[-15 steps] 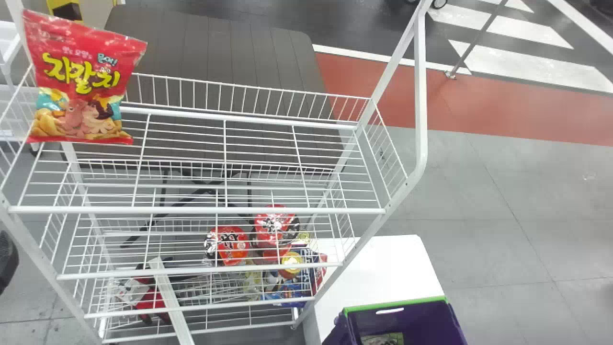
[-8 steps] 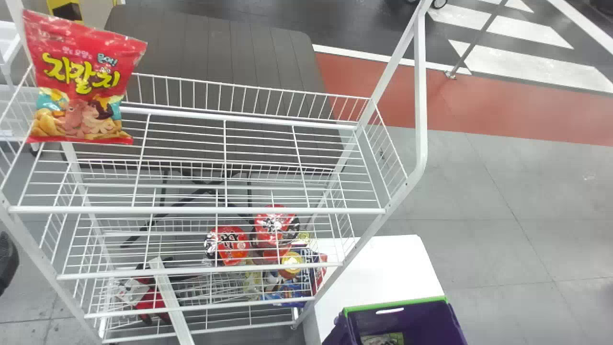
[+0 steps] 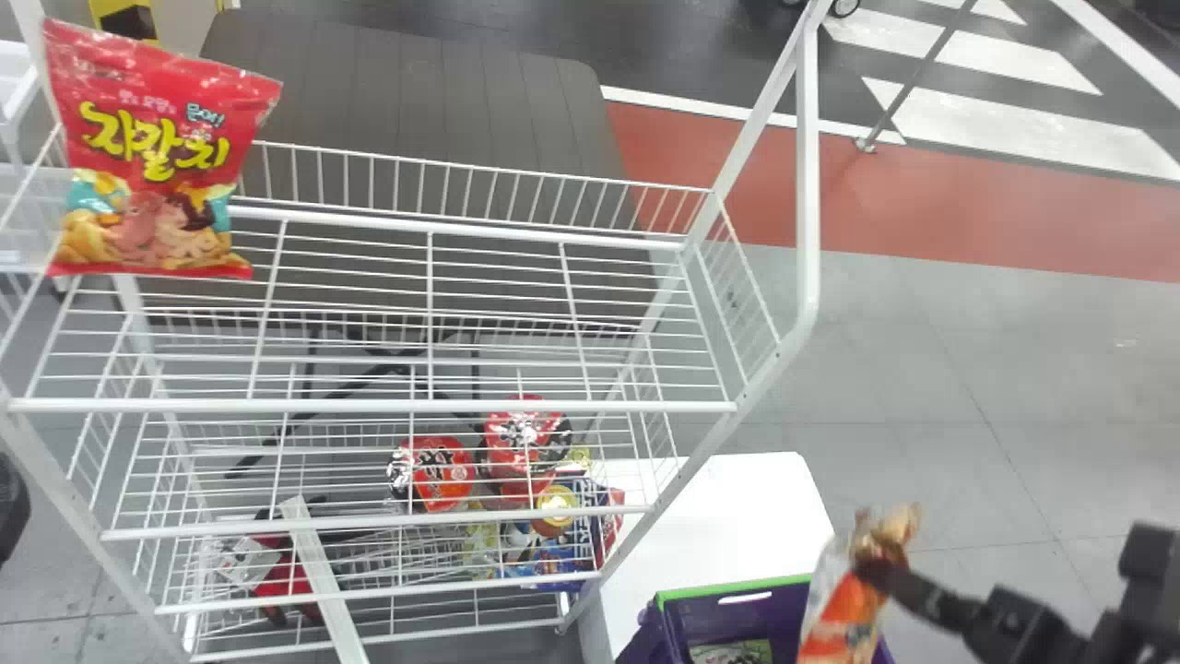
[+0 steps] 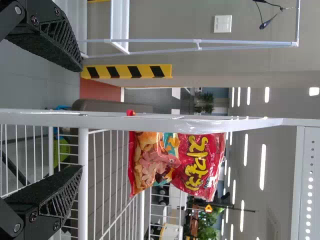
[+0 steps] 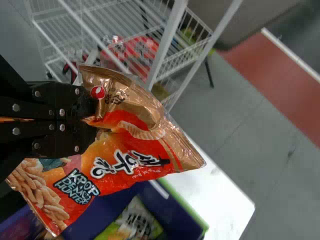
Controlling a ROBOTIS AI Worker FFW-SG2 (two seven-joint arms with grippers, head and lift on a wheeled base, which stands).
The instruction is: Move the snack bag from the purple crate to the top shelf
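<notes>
Right wrist view has the right gripper (image 5: 95, 121) clamping the snack bag (image 5: 140, 155) above the purple crate (image 5: 184, 203), lift-out seemingly nearly finished, so next comes raising it to the top shelf (image 3: 369, 405), while the left gripper (image 4: 82, 119) gapes wide.

Over the last half second, the right tool (image 3: 880, 572) comes into the head view from the lower right corner, with the orange snack bag (image 3: 843, 620) gripped near its upper end. The bag now hangs tilted over the right side of the purple crate (image 3: 701, 616), hiding part of the rim that was in plain sight before.
</notes>
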